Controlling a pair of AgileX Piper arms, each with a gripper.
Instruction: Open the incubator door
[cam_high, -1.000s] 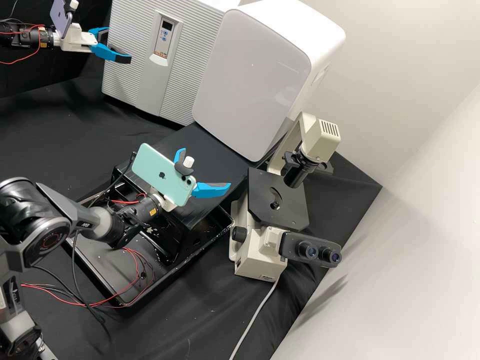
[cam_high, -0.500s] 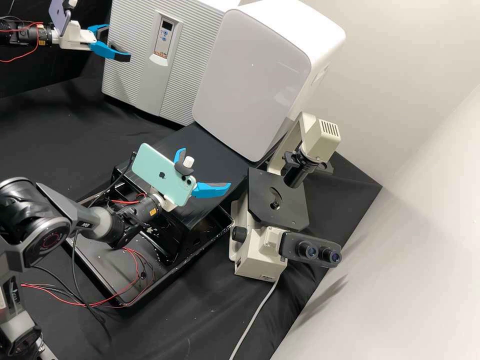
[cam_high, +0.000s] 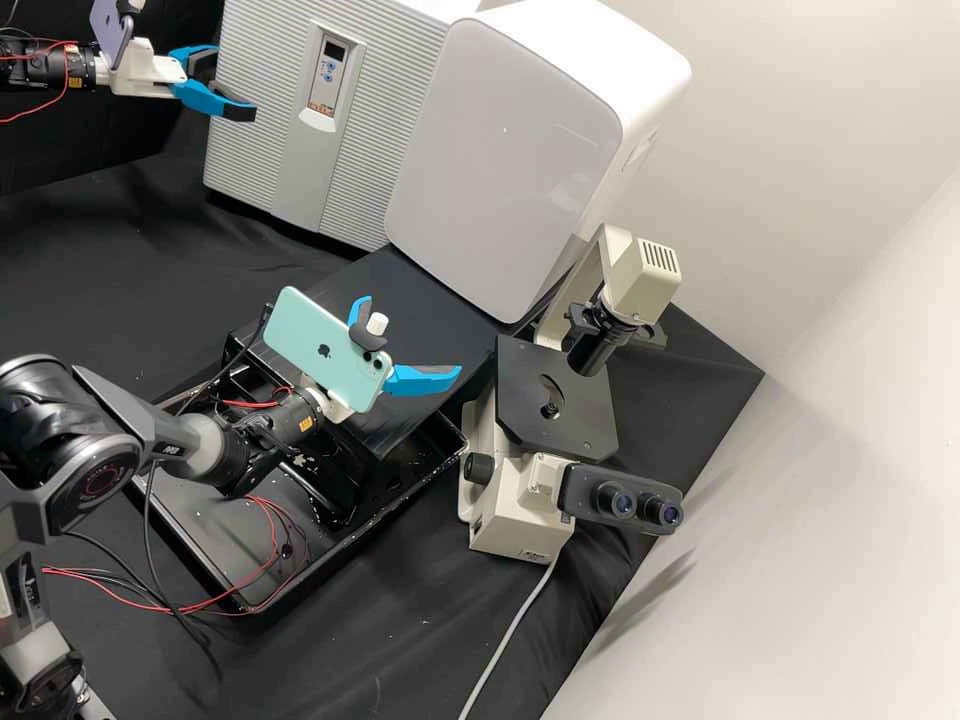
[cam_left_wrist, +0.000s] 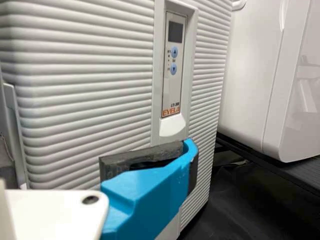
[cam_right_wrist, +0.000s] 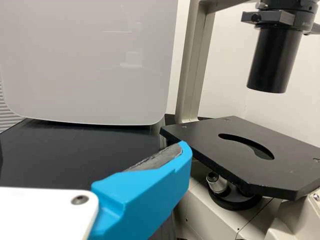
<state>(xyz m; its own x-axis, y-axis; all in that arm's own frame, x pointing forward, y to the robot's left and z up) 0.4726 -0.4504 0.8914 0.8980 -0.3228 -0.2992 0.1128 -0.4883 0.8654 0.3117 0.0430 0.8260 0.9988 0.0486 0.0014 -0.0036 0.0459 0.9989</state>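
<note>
High view: L fingers (cam_high: 207, 97) apart.

A microscope (cam_high: 515, 530) (a cream one) stands near a white cabinet (cam_high: 500, 160) and black tray (cam_high: 215, 535).

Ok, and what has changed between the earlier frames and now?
The left gripper has shifted slightly toward the high view's left edge and a little up in it, at the ribbed incubator. Nothing was visibly taken hold of or let go. The right gripper, the incubator and the microscope stayed as they were.
</note>
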